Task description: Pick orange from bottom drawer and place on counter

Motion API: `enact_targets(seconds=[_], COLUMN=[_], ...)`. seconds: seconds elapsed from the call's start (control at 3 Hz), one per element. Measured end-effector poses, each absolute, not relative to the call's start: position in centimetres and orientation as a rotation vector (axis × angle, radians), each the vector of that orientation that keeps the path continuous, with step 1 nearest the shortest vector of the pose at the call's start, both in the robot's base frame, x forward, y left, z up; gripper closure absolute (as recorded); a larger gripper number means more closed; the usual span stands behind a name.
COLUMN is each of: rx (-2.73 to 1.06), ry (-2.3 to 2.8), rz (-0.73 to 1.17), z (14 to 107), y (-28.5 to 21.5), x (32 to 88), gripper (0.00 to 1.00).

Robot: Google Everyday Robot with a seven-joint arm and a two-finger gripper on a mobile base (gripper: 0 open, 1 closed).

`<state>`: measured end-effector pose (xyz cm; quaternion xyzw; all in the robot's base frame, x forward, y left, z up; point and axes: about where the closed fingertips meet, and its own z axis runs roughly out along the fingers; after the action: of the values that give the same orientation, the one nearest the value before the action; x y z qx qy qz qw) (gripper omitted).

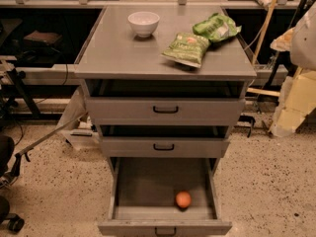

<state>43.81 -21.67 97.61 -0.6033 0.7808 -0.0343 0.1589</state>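
Note:
The orange lies inside the bottom drawer, on its grey tray, near the front and right of centre. The bottom drawer is pulled out wide. The two shallower drawers above it are each pulled out a little. The counter is the grey top of the cabinet. My gripper is in view at the right edge. A pale rounded shape at the right edge may be part of my arm.
On the counter stand a white bowl at the back and two green chip bags at the right. The yellowish pieces at the right are my gripper's fingers. Chair wheels and a thin rod are at the left.

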Motion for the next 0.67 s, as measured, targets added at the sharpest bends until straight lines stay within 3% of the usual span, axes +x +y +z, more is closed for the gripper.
enact_targets(seconds=[0.67], rx=[-1.736], ry=[2.232], rz=[-0.069], z=[96.94], y=[-21.65], x=[43.89], gripper=[0.0])
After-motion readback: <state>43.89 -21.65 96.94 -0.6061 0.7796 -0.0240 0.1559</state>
